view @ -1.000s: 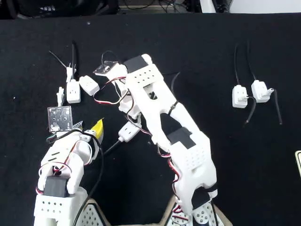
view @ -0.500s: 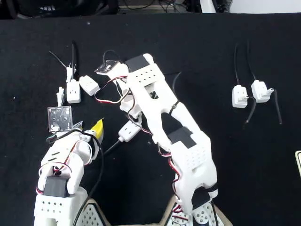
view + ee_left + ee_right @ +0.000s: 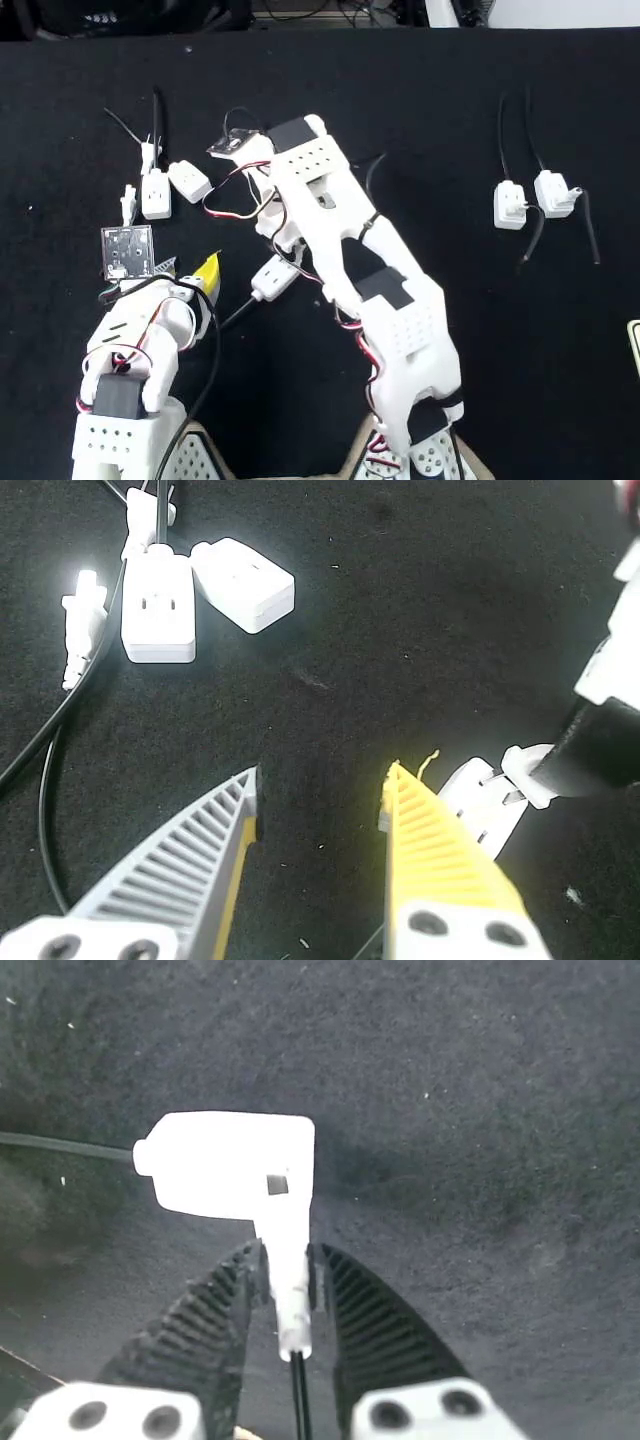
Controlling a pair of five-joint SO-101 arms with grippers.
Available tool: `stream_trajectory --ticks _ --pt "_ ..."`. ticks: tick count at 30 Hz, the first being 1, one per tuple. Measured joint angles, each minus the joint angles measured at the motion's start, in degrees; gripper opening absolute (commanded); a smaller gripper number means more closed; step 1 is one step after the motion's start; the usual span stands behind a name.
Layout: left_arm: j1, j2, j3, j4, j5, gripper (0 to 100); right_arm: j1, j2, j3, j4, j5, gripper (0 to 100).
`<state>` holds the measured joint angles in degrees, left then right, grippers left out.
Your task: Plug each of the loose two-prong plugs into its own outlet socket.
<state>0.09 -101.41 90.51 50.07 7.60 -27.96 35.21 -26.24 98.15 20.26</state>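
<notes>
My right gripper point(image 3: 285, 1255) is shut on a small white two-prong plug point(image 3: 287, 1295) whose front end meets a white outlet socket point(image 3: 225, 1165). From above, that socket point(image 3: 272, 280) lies at table centre-left under the right arm. The same socket point(image 3: 478, 808) appears in the left wrist view with metal prongs showing between it and the plug point(image 3: 528, 776). My left gripper point(image 3: 322, 780) hangs open over bare cloth beside it. Farther off lie a slotted socket point(image 3: 157, 620), another white socket block point(image 3: 243, 583) and a loose plug point(image 3: 80, 610) on its black cord.
The table is covered in black cloth point(image 3: 420, 120). At the right lie two more white sockets point(image 3: 510, 205) point(image 3: 553, 193) with black cords. A second small plug point(image 3: 148, 155) lies above the left sockets. The left arm's gripper point(image 3: 200, 275) rests near the front left.
The right arm's wrist has shifted slightly to the right while holding the plug at the socket. The left arm has not moved.
</notes>
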Motion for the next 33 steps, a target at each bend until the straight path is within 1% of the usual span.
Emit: stream_trajectory --ticks 3,6,11,20,33 --pt "0.0 0.0 0.0 0.0 0.0 20 0.0 0.4 -0.1 0.1 -2.3 1.0" --pt "0.0 0.0 0.0 0.0 0.0 20 0.0 0.4 -0.1 0.1 -2.9 1.0" --pt "0.0 0.0 0.0 0.0 0.0 20 0.0 0.4 -0.4 0.1 -2.9 1.0" --pt "0.0 0.0 0.0 0.0 0.0 20 -1.8 1.6 -6.5 1.2 -1.0 1.0" --pt "0.0 0.0 0.0 0.0 0.0 20 -2.2 1.6 -4.3 1.2 -1.0 1.0"
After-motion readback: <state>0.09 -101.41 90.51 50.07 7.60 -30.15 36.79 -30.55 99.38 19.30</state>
